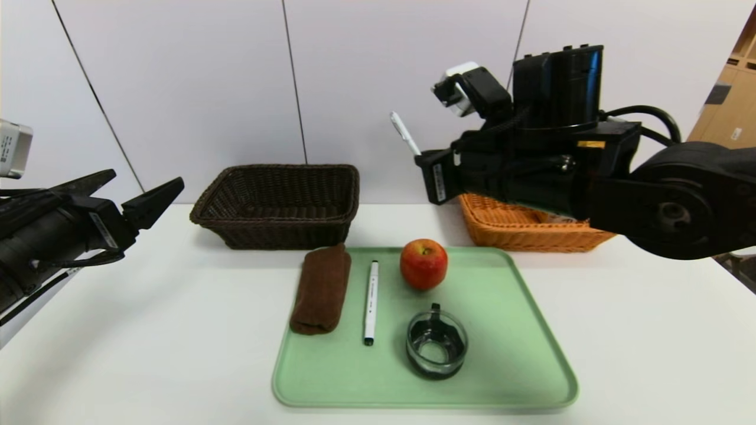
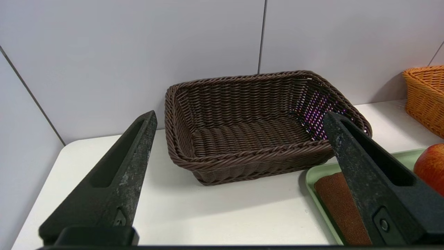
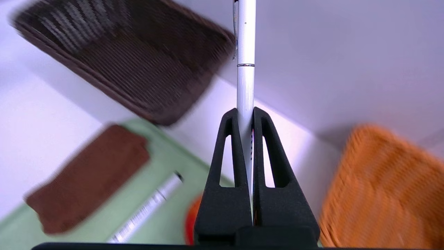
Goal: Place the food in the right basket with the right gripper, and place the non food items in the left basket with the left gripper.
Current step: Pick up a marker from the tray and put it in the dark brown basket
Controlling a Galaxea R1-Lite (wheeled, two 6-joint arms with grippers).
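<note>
My right gripper (image 1: 426, 160) is shut on a white pen (image 1: 404, 133) and holds it in the air beside the orange basket (image 1: 531, 229); the right wrist view shows the gripper (image 3: 245, 110) with the pen (image 3: 246, 52) sticking out past its tips. My left gripper (image 1: 146, 177) is open and empty at the far left, above the table, facing the dark brown basket (image 2: 249, 128). On the green tray (image 1: 520, 354) lie a folded brown towel (image 1: 322, 289), a white marker (image 1: 371, 301), a red apple (image 1: 423, 263) and a glass cup (image 1: 436, 344).
The dark brown basket (image 1: 277, 203) stands at the back left of the tray, the orange basket at the back right, both against the white wall. My right arm hangs over the orange basket. White table surface lies on both sides of the tray.
</note>
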